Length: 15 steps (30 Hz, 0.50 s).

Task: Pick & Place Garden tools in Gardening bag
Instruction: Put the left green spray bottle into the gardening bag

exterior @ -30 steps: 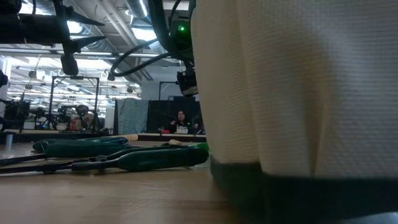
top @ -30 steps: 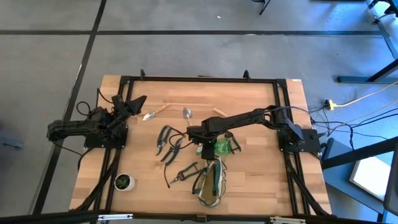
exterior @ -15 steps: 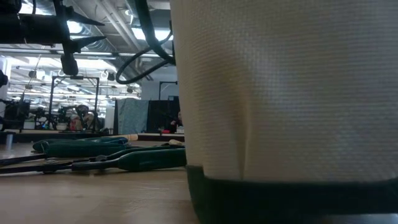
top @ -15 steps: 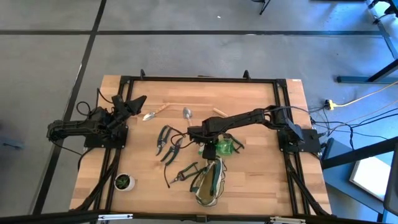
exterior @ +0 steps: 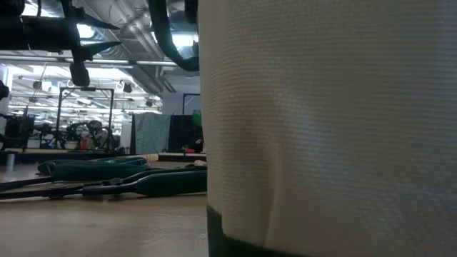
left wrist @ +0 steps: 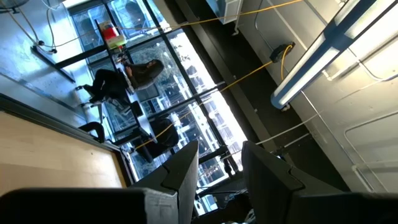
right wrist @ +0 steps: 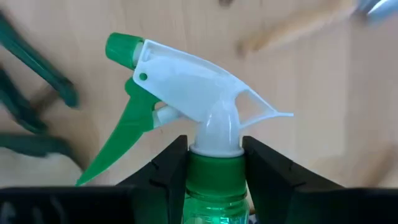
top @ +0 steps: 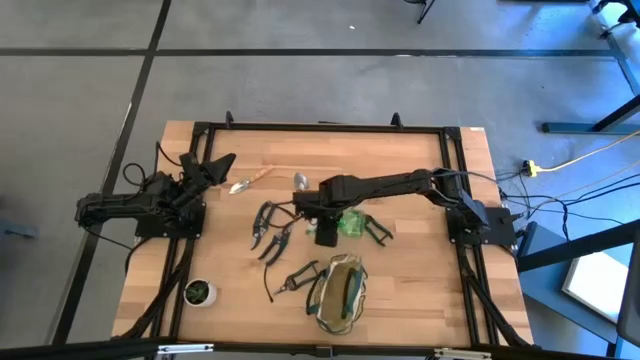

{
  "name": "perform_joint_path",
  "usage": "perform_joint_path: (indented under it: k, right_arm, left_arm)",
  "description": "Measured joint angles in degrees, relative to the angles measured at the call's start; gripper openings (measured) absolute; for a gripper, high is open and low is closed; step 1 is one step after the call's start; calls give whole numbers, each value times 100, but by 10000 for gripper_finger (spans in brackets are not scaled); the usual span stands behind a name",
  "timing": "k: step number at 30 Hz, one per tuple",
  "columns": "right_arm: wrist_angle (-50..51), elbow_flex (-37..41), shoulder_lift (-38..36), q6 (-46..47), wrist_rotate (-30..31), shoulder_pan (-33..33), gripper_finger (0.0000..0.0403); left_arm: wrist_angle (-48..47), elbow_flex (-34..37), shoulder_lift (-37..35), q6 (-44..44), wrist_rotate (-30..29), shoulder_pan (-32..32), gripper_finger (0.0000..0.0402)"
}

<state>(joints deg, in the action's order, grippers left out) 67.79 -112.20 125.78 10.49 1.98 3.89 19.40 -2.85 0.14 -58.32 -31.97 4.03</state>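
Worktop [top: 420, 290] carries the bag [top: 338, 292] at 6 o'clock, mouth up. Right pincer [right wrist: 214, 163], at centre just 12 o'clock of the bag, is clamped on the spray bottle's [right wrist: 205, 134] neck. Step in hand: carrying the bottle; next, keep lifting it toward 12, away from the bag. Left pincer [left wrist: 221, 168] is parked at 9 o'clock, fingers apart, empty.

- The right gripper [top: 326, 236] has moved away from the bag [top: 340, 292], toward the table's far edge and slightly left.
- The spray bottle [right wrist: 186, 124], clamped at the neck between the right gripper's fingers, has moved with it.
- In the low view, the bag's pale wall [exterior: 328, 121] now covers more of the frame, hiding the arm.
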Motion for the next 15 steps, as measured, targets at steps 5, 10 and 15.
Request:
perform_joint_path:
  k: [5,10,15]
  right_arm:
    - [472,-782,0,73,-4,-3,140]
    - [907,-1711,0,354,-8,-8,140]
    - [436,-2095,-318,986,-436,13,140]
  left_arm:
    - [-1,0,2,-95,2,-1,118]
    - [0,0,0,-110,61,-17,118]
    - [2,0,0,-195,213,-17,118]
